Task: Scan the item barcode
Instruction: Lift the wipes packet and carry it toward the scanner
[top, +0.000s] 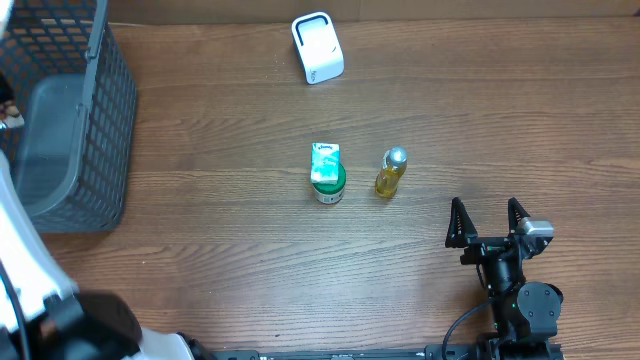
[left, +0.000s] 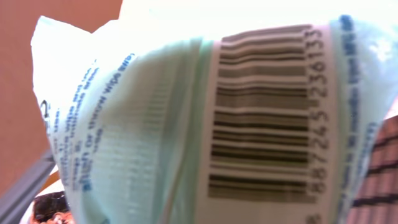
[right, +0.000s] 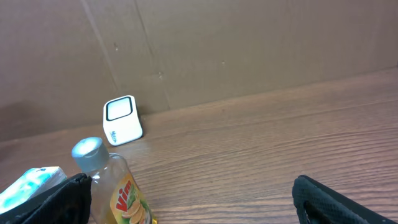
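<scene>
L fingers pinched shut on soft pack (left: 155, 124), barcode (left: 261, 112) facing wrist cam. R fingers (top: 458, 225) spread wide, empty, nr bottle (top: 390, 172) on desk (top: 230, 240).

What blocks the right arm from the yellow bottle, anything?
Likely nothing, so yes: the right gripper is open and empty, with only bare table between it and the yellow bottle.

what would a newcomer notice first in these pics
A pale green packet fills the left wrist view, its barcode large on the right side. From overhead, a white scanner stands at the back, a yellow bottle near the middle, and the right gripper gapes open at the near right.
</scene>
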